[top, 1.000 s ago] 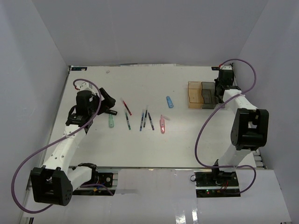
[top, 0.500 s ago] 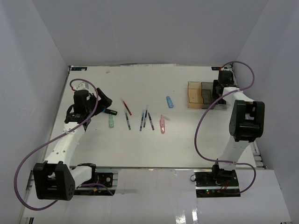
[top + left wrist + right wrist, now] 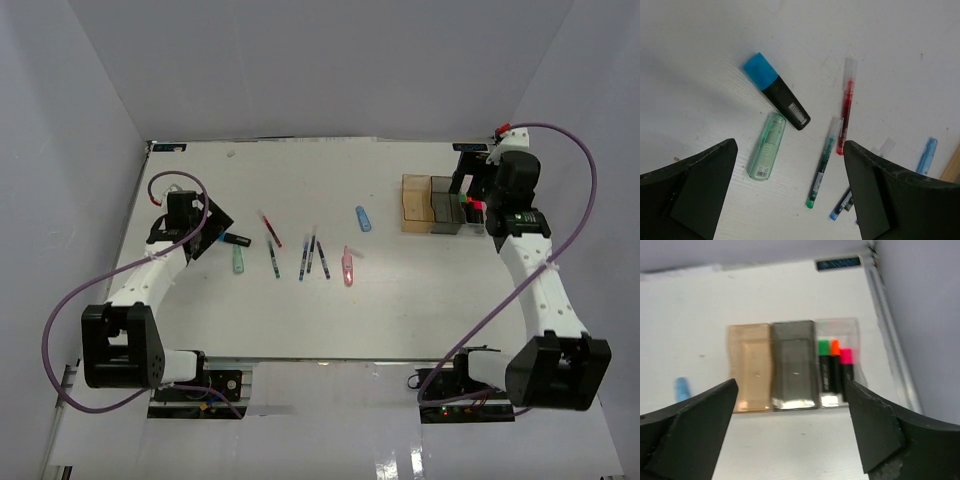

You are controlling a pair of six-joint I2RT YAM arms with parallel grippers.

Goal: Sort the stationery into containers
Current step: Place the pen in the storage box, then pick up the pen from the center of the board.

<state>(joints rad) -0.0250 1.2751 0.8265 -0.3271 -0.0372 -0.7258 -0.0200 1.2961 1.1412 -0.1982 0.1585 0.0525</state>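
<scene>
Three containers stand in a row at the back right: amber [image 3: 750,367], smoky grey [image 3: 794,365] and clear [image 3: 856,327]. The clear one holds three black highlighters [image 3: 835,371] with green, orange and pink caps. My right gripper [image 3: 791,390] hangs open and empty above the bins [image 3: 416,203]. My left gripper [image 3: 790,152] is open over loose stationery: a blue-capped highlighter [image 3: 776,91], a mint marker [image 3: 767,146], a red pen [image 3: 847,107] and a green pen [image 3: 823,169]. Neither gripper touches anything.
More stationery lies mid-table: several thin dark pens [image 3: 312,255], a pink marker [image 3: 347,267] and a blue marker [image 3: 363,218]. The right wall runs close behind the bins. The left gripper [image 3: 208,228] sits near the table's left edge.
My right gripper opened and drew back up from the clear bin, leaving the pink-capped highlighter in it. The left gripper shifted slightly left, still open.
</scene>
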